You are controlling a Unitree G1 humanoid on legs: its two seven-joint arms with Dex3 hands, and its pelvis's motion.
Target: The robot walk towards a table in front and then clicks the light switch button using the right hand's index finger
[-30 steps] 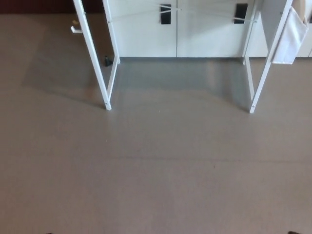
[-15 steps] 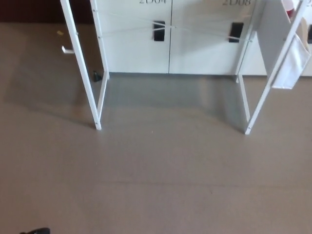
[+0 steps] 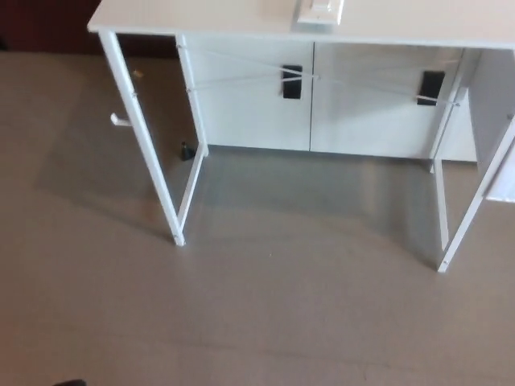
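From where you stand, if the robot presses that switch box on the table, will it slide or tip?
The switch box looks low and flat on the white table, so tipping seems unlikely. It appears small and light on a smooth top, so a slanted push might slide it. Whether it is fastened down cannot be seen. The table's thin legs suggest slight wobble.

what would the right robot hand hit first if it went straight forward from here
The right robot hand is not in view, so its heading cannot be told. Ahead lies floor, then the white table, with the light switch on top; depth is unclear.
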